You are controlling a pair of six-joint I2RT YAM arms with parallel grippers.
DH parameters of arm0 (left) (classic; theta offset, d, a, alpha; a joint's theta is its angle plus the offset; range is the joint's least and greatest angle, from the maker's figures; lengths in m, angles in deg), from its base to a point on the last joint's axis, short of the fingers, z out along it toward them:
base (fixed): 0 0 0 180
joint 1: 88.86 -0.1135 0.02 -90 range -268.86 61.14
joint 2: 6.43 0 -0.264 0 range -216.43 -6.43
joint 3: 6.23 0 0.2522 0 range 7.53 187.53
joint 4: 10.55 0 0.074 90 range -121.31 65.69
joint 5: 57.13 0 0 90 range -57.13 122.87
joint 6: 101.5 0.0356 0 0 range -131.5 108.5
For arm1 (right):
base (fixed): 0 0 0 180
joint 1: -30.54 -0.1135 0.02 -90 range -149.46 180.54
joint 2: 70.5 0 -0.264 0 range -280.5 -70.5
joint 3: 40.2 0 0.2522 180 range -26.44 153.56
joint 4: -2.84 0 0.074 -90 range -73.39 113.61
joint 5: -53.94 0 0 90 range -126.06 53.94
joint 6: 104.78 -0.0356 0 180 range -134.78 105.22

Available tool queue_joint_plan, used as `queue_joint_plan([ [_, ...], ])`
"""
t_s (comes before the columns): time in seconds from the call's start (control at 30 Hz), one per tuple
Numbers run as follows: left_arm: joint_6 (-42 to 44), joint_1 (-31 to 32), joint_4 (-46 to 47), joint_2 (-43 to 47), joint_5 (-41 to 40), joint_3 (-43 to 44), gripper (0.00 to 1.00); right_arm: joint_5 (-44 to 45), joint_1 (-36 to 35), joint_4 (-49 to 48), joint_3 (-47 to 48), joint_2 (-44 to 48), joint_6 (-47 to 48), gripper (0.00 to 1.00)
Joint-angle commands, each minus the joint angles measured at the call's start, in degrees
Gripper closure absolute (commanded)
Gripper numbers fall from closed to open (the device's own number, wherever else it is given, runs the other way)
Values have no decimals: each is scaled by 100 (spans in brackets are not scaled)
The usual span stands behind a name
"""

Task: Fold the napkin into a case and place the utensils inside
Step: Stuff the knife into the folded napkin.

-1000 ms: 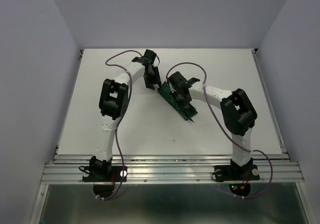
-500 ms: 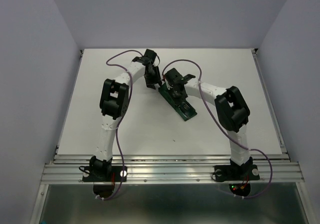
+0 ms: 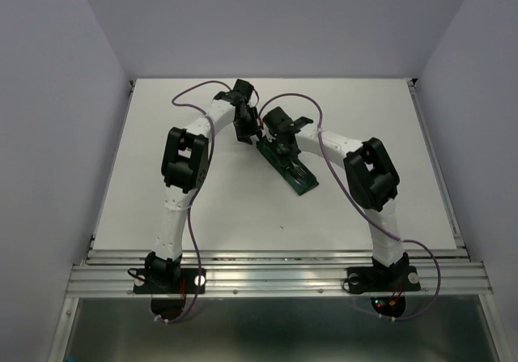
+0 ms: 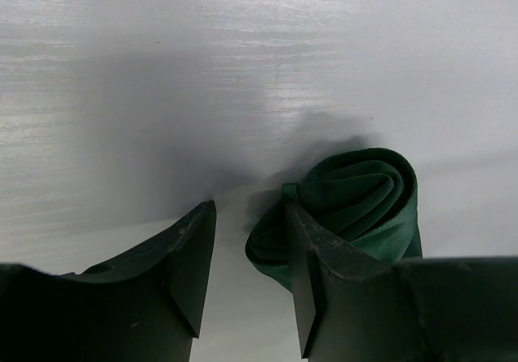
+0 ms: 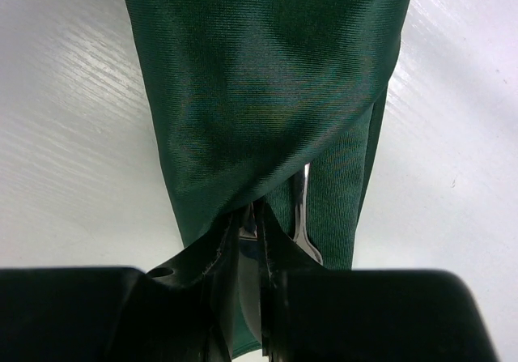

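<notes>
Where the top view looks down on the white bench [image 3: 380, 111], the case [image 3: 301, 177], the dark green napkin folded to a narrow strip, lies slantwise near the middle. The left pincer [image 3: 245, 129] stands just beside the case's far end. The right pincer [image 3: 283, 147] is over the case's far half, its state hidden from here.

In the left wrist view, the left pincer [image 4: 249, 208] gapes about halfway with bare bench [image 4: 243, 54] and an edge of the green cloth showing between its fingers [image 4: 190, 265]. One finger stands against the case's rolled end [image 4: 364, 188], which curls in a loose spiral, though whether it touches the cloth I cannot tell.

In the right wrist view, the case [image 5: 267, 78] stretches away from the camera across the bench [image 5: 65, 135]. The right pincer [image 5: 247, 236] is closed to a narrow slit at the case's near mouth, gripping what looks like a thin utensil [image 5: 254, 216] that runs under the crossed cloth flaps. A second utensil [image 5: 303, 212], silver, lies just beside it, partly tucked inside the case.
</notes>
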Motion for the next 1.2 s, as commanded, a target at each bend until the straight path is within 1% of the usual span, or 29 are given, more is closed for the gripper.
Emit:
queue_joint_plan([
  [0.0, 20, 16, -48, -87, 84, 72, 49, 27, 14, -133, 254, -75, 99, 99],
  [0.13, 11, 24, -30, -87, 102, 63, 49, 53, 14, -160, 351, -119, 28, 99],
  [0.17, 20, 24, -30, -78, 93, 63, 49, 106, 14, -151, 377, -119, 20, 93],
  [0.27, 20, 24, -30, -69, 76, 54, 49, 202, 14, -133, 377, -49, -33, 85],
  [0.33, 29, 24, -30, -78, 67, 46, 49, 238, 14, -177, 263, 56, -68, 77],
  [0.37, 29, 24, -30, -69, 67, 45, 49, 247, 14, -186, 211, 100, -77, 76],
  [0.5, 29, 33, 5, -78, 76, -7, 49, 194, 14, -370, -53, 355, -130, 63],
  [0.57, 29, 33, 23, -87, 76, -25, 49, 133, 14, -449, -167, 478, -322, 59],
  [0.67, 29, 33, 23, -87, 84, -34, 49, 54, 14, -546, -273, 558, -393, 58],
  [0.83, 29, 33, 40, -60, 76, -42, 50, 71, 14, -625, -466, 681, -446, 59],
  [0.97, 29, 33, 32, -60, 76, -42, 50, 54, 14, -660, -589, 698, -473, 63],
  [1.0, 29, 33, 40, -52, 76, -60, 50, 71, 14, -695, -650, 716, -490, 66],
  [1.17, 46, 33, 40, -25, 58, -78, 50, 62, 14, -810, -853, 786, -534, 67],
])
